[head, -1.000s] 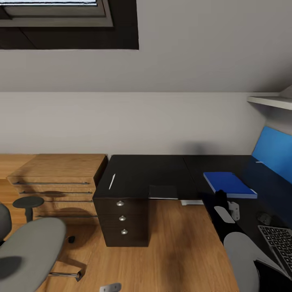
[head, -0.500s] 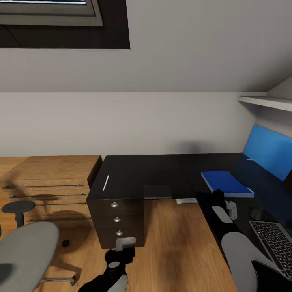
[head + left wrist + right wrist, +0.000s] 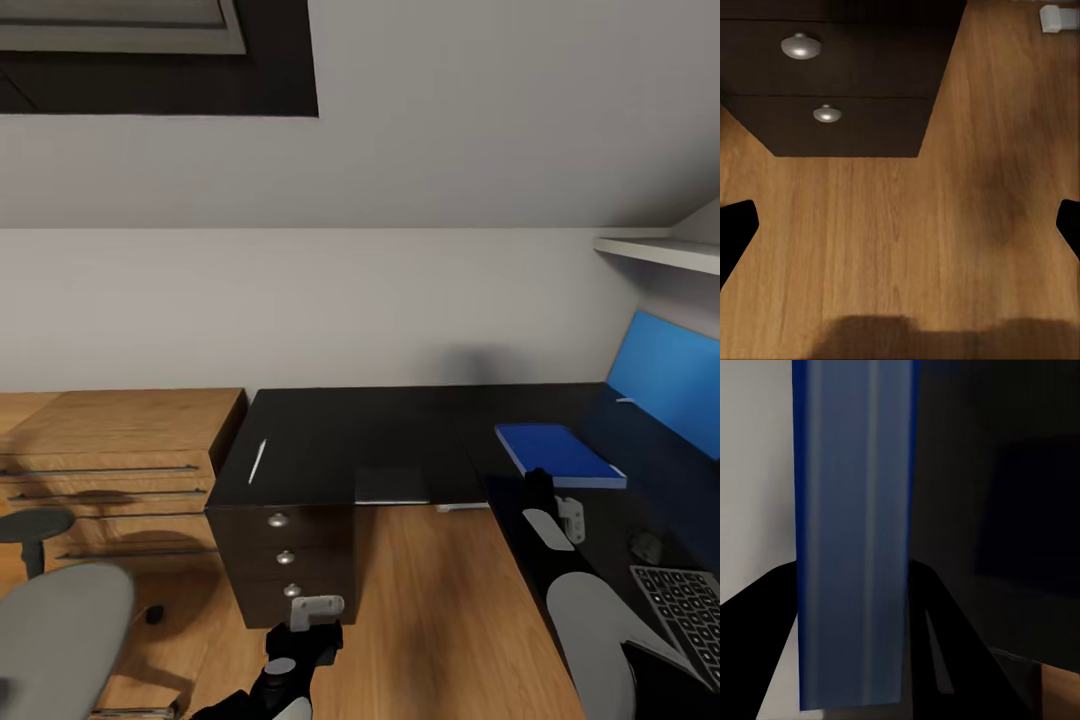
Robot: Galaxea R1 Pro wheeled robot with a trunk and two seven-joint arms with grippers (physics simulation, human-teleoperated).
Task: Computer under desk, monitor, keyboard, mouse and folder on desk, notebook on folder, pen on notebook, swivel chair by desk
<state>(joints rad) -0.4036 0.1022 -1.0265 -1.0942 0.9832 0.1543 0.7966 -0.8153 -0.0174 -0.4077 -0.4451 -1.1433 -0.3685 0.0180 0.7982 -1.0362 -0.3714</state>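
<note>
The black desk (image 3: 340, 430) runs along the wall and turns toward me on the right. The blue folder (image 3: 558, 453) lies on it near the corner. My right gripper (image 3: 540, 480) sits at the folder's near edge, and the blurred blue folder (image 3: 855, 547) fills the gap of the right gripper (image 3: 855, 585). A white pen (image 3: 257, 461) and the dark grey notebook (image 3: 392, 485) lie further left. The mouse (image 3: 648, 547) and keyboard (image 3: 690, 605) are at the right. My left gripper (image 3: 317, 607) hangs open before the desk drawers, and the left gripper (image 3: 900, 232) holds nothing. The grey swivel chair (image 3: 55, 640) stands at the lower left.
An oak drawer unit (image 3: 120, 440) stands left of the desk. Black drawers with round knobs (image 3: 285, 555) sit under the desk's left end. The blue back panel (image 3: 670, 385) and a white shelf (image 3: 655, 250) are at the right. Oak floor (image 3: 440, 610) lies between me and the desk.
The view has shifted slightly with the camera. My left arm has risen into view in front of the desk drawers. The right gripper stays at the folder's near edge.
</note>
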